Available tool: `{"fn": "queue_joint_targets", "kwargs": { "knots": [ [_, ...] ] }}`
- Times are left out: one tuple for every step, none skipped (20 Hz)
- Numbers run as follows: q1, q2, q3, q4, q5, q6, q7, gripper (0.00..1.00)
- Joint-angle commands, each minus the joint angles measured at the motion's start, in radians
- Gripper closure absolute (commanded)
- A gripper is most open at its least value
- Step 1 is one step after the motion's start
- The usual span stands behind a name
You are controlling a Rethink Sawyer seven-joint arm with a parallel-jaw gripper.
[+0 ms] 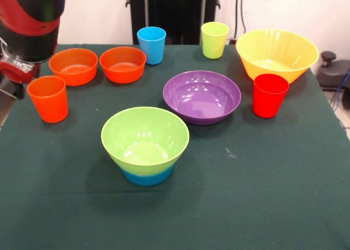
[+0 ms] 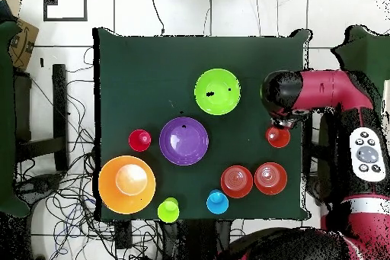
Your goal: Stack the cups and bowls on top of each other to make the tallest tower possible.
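Green cloth covers the table (image 1: 273, 206), and so far the tower (image 1: 145, 147) is just two pieces near its front edge: the lime green bowl (image 1: 145, 136) sitting on the small blue bowl (image 1: 146, 177), which looks to be upright under it. Everything else stands loose: the purple bowl (image 1: 202, 96) mid-table, the big yellow bowl (image 1: 276, 53) at the far right with the red cup (image 1: 270, 94) just in front of it, the yellow-green cup (image 1: 214, 39) and light blue cup (image 1: 151, 45) along the back, two small orange bowls (image 1: 98, 65) side by side, and the orange cup (image 1: 48, 98) at the left. The arm (image 1: 27, 25) hangs over that left side, close above the orange cup, but its gripper isn't visible clearly enough, so there's no telling if it's spread or pinched. Biggest worry from here: the base is tiny compared to what's on top, so setting something wide like the purple or yellow bowl on it, or pressing down off-centre, could tip the whole thing. Also the arm sits so close to the orange cup and the bowls beside it that a sloppy descent could knock them over.
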Motion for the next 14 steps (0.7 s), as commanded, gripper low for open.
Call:
{"fn": "queue_joint_targets", "kwargs": {
  "knots": [
    [-0.014,0.087,0.016,0.077,-0.048,-0.073,-0.159,0.00],
    [-0.016,0.086,0.019,0.080,-0.042,-0.074,-0.158,0.00],
    [-0.017,0.089,0.020,0.080,-0.040,-0.075,-0.156,0.00],
    [-0.018,0.091,0.020,0.079,-0.040,-0.077,-0.153,0.00],
    [-0.019,0.091,0.020,0.080,-0.041,-0.080,-0.152,0.00],
    [-0.019,0.090,0.021,0.081,-0.041,-0.082,-0.151,0.00],
    [-0.017,0.090,0.019,0.079,-0.046,-0.082,-0.152,0.00],
    [-0.016,0.090,0.017,0.077,-0.050,-0.082,-0.154,0.00],
    [-0.012,0.089,0.013,0.075,-0.059,-0.086,-0.151,0.00],
    [-0.009,0.089,0.012,0.074,-0.064,-0.088,-0.148,0.00],
    [-0.005,0.089,0.009,0.075,-0.071,-0.094,-0.144,0.00],
    [-0.003,0.085,0.009,0.076,-0.076,-0.098,-0.147,0.00],
    [0.002,0.082,0.006,0.076,-0.086,-0.101,-0.152,0.00],
    [0.004,0.079,0.005,0.074,-0.092,-0.103,-0.156,0.00]
  ]
}}
